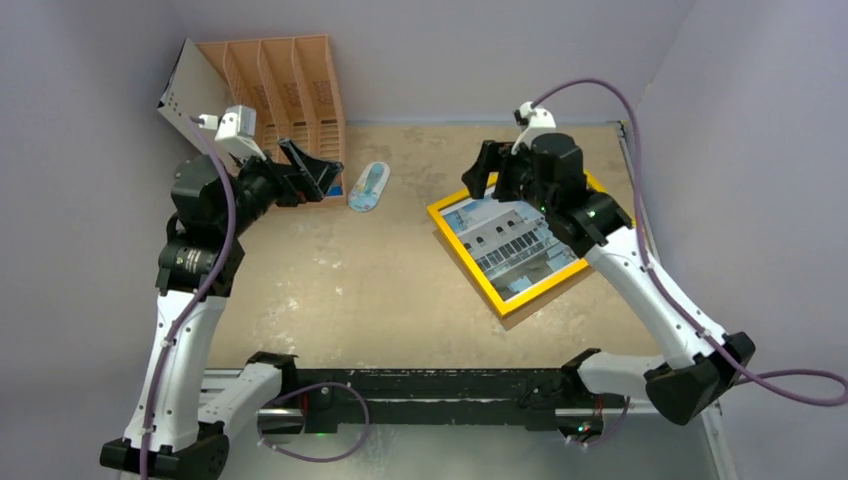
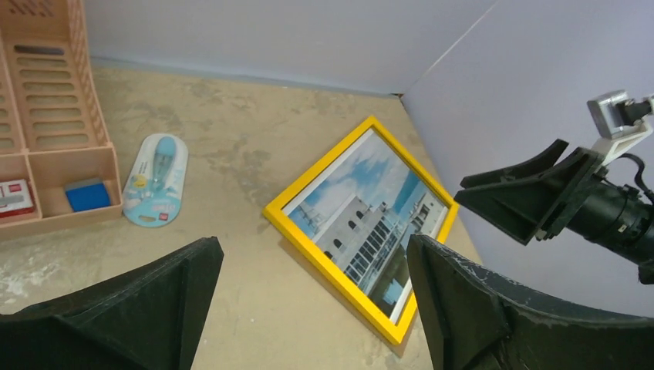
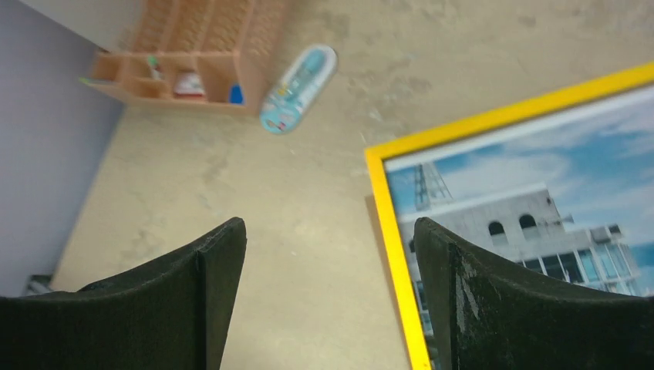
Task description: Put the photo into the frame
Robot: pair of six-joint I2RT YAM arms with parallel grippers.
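The frame (image 1: 465,262) lies face up on the right of the table (image 1: 350,280), and the photo (image 1: 510,240) shows through its pane, so the print looks seated. The right gripper (image 3: 328,227) hangs over its far corner, jaws apart and empty. The left gripper (image 2: 312,245), also spread wide and holding nothing, is moving by the orange rack (image 1: 300,80), probably just keeping clear.

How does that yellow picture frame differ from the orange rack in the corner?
The flat rectangular yellow-rimmed picture frame lies on the right, turned askew, showing a building photo. The orange slotted plastic rack sits in the far left corner, bulkier and split into compartments with small items inside. Both rest on the beige tabletop.
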